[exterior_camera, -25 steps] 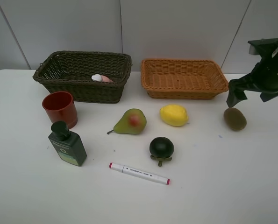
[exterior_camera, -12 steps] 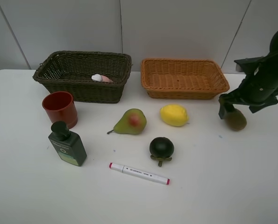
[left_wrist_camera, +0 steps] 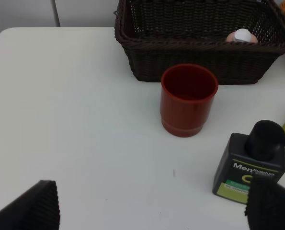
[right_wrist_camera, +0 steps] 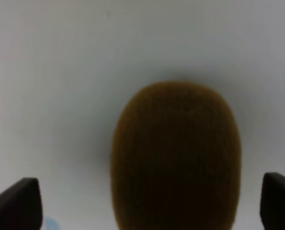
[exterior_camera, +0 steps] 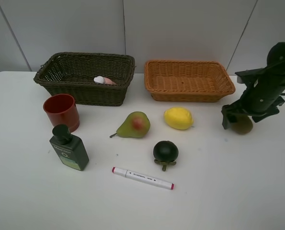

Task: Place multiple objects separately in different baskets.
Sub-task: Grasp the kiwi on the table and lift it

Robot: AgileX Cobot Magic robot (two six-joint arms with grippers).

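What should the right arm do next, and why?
Probably close the jaws on the kiwi. They stand wide open on either side of it, low over the table, and the kiwi lies between them, not yet gripped.

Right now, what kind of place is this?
Probably a robot practice lab: a plain white table, a black robot arm, and a dark basket and orange basket set out for sorting.

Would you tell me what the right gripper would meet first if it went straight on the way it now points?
The kiwi: the right gripper points down at it, jaws open on either side. Its fingers would likely straddle the fruit; how close it is, I cannot tell.
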